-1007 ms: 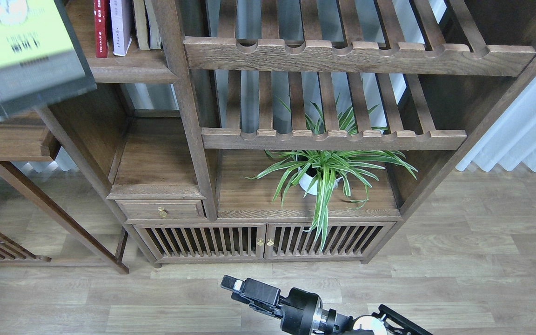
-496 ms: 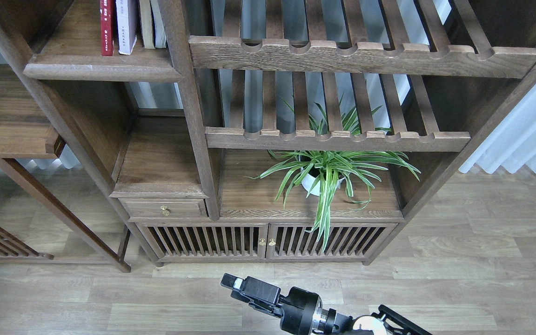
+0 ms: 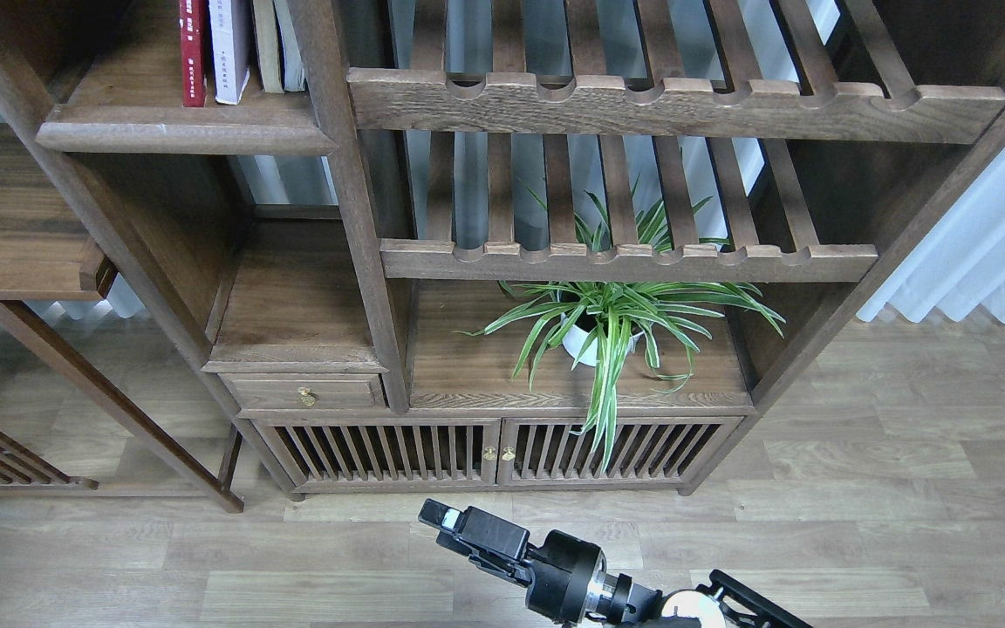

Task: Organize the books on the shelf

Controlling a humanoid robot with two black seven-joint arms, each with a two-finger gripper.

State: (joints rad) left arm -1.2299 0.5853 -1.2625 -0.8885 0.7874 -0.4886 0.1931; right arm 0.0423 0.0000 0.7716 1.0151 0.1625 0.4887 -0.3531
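The shelf (image 3: pixel 180 138) is a dark-brown board with a rounded front lip at the top left. On it the red book (image 3: pixel 191 52) stands upright, with the white book with a lavender edge (image 3: pixel 228 48) right of it. The black book with the yellow-green panel is out of view. My right gripper (image 3: pixel 446 516) is low over the floor at the bottom centre, far below the shelf; its fingers cannot be told apart. My left gripper is out of view.
Two thin cream-spined books (image 3: pixel 276 44) stand right of the white book. Slatted racks (image 3: pixel 668 100) fill the bookcase's right half, above a potted spider plant (image 3: pixel 616 323). A lower wooden surface (image 3: pixel 5 218) is at the left, and a curtain (image 3: pixel 982 235) at the right.
The black book with the yellow-green panel, blurred at the top left two seconds ago, has left the view. My right arm has barely shifted.
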